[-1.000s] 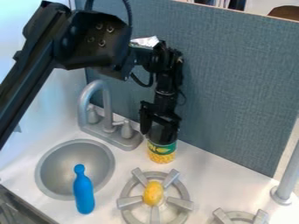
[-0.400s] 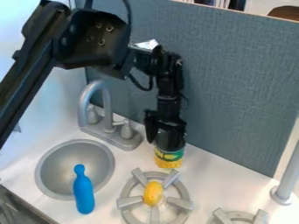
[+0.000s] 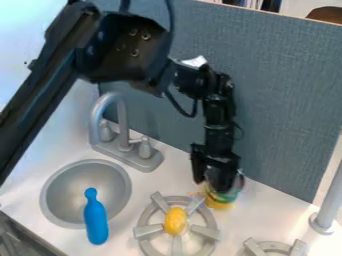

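Observation:
The black gripper (image 3: 217, 179) hangs down behind and to the right of the left burner, at the upper part of a can with a green and yellow label (image 3: 220, 199). One finger is inside the can and the other outside it on the left, and they hide much of it. On the burner (image 3: 209, 232) lies a yellow oval object (image 3: 176, 221). A blue bottle-shaped object (image 3: 95, 220) stands at the front rim of the round sink (image 3: 56, 186).
A grey faucet (image 3: 123, 132) stands behind the sink. A blue-grey partition (image 3: 280, 95) rises close behind the gripper. Part of a second burner (image 3: 274, 247) shows at the front right, and a grey post (image 3: 326, 212) stands at the right edge.
The arm and gripper have moved right and toward the front, and the can has moved the same way with them. The yellow object and the blue one have stayed in place.

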Robot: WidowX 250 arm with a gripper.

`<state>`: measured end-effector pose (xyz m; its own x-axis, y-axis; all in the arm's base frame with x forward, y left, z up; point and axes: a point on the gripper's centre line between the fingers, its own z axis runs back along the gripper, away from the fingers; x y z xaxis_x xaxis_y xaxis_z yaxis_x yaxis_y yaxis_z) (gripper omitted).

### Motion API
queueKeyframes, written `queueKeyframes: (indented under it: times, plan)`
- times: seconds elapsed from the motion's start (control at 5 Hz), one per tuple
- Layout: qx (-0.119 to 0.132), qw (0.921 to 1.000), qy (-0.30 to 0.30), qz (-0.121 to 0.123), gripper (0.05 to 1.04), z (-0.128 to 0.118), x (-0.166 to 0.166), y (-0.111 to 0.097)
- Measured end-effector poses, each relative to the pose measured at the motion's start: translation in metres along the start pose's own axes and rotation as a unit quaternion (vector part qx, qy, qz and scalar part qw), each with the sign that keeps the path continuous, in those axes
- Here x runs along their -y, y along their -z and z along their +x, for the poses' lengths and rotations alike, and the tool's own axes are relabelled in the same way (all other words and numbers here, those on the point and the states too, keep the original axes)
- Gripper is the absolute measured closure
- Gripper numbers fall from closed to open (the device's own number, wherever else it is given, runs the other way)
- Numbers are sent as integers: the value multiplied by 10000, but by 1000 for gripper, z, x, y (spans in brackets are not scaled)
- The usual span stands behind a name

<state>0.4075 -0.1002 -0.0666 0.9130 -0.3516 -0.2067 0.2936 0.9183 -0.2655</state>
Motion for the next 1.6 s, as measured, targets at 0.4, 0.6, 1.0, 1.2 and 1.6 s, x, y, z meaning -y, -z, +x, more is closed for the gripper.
queueKeyframes:
  times: [0.4,0.6,1.0,1.2,1.6]
  plan:
    - [40,9993,267,-254,83,4,18,-2]
    - [43,9986,334,-401,83,4,23,-3]
    - [257,9972,406,-565,83,8,27,6]
    - [649,9977,70,-169,83,11,19,3]
    - [1143,9930,120,-275,83,-37,12,-39]
